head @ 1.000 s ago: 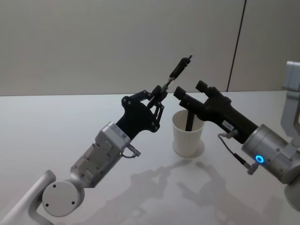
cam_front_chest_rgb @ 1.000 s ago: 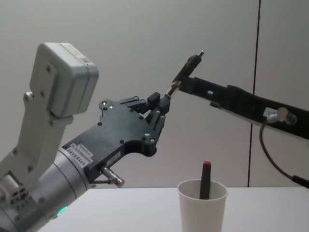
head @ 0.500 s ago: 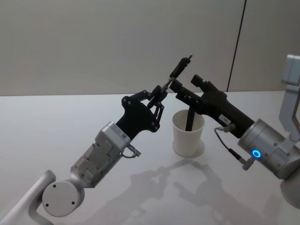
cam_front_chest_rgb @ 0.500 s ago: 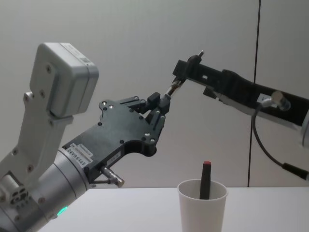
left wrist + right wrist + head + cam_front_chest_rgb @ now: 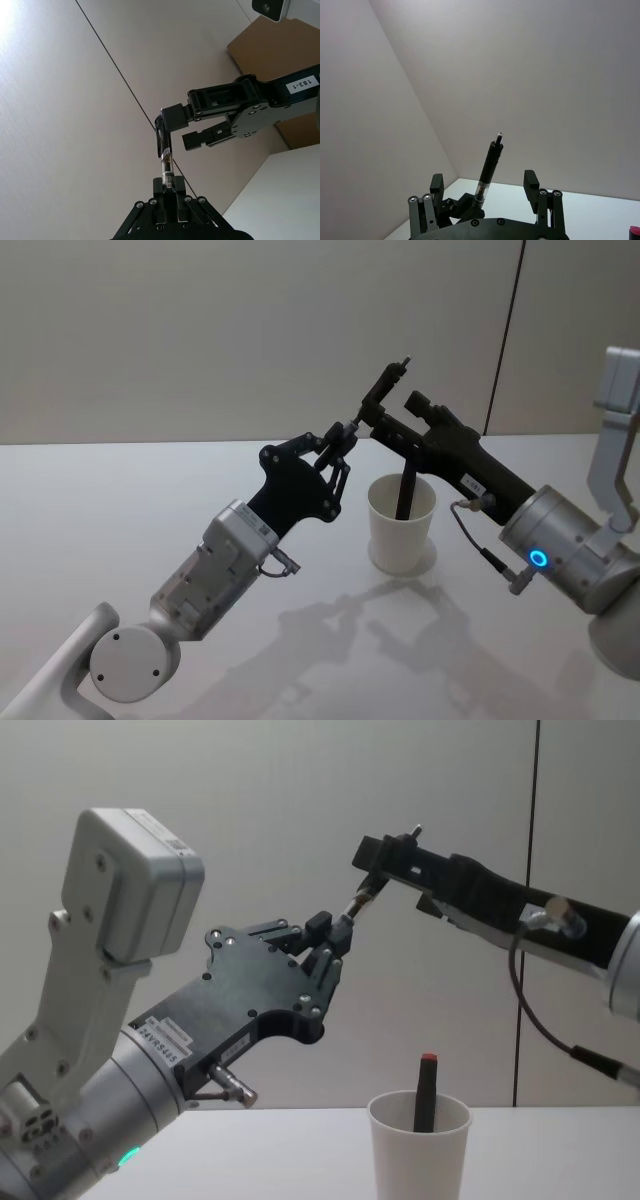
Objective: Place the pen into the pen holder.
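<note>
The pen (image 5: pixel 383 392) is in the air, tilted, above and a little to the robot's left of the pen holder (image 5: pixel 402 523), which stands on the table (image 5: pixel 120 500) toward its far side. The left pincer (image 5: pixel 343 436) is closed on the pen's lower end. The right pincer (image 5: pixel 485 185) is spread open around the barrel; in the right wrist view the pen stands in the gap between its two fingers (image 5: pixel 532 181), touching neither as far as I can tell. This looks like a hand-over from one arm to the other.

The risks, as I judge them:

- If the left pincer lets go before the right one has clamped, the pen drops. It could fall outside the cup and roll off along the table.
- If the right pincer closes off-centre, one finger may push the barrel sideways and twist it in the left pincer's thin hold.
- The holder already carries a dark pen with a red end (image 5: pixel 427 1093), leaning inside. A second pen coming down at a slant may strike it or catch the rolled rim.
- The holder is a light paper cup, shorter than a pen. A sideways knock from pen or pincer could tip it.
</note>
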